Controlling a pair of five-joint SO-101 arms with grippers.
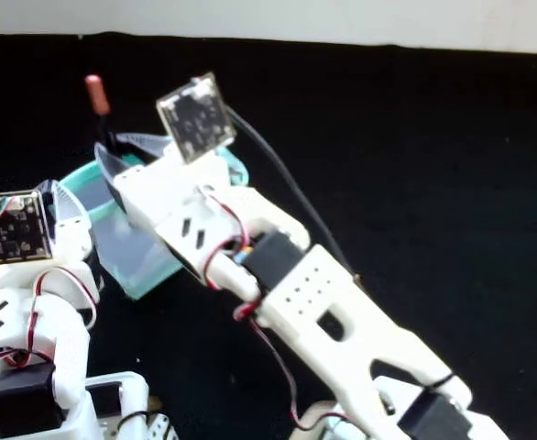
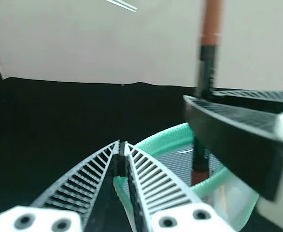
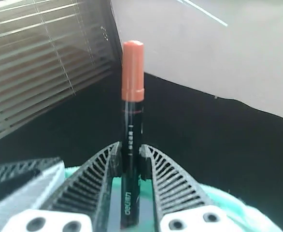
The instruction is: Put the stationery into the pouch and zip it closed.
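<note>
A black pen with an orange-red cap stands upright, and my right gripper is shut on its barrel. It hangs over the open mouth of the pouch, a translucent bag with a teal rim. In the left wrist view the pen has its lower end down inside the rim's opening. My left gripper is shut on the near edge of that teal rim. In the high view the pen sticks up at the far left above the right gripper, with the left gripper just beside it.
The table is covered in black cloth, with a pale wall behind it. The right arm stretches diagonally from the near right to the pouch. The left arm's base stands at the near left.
</note>
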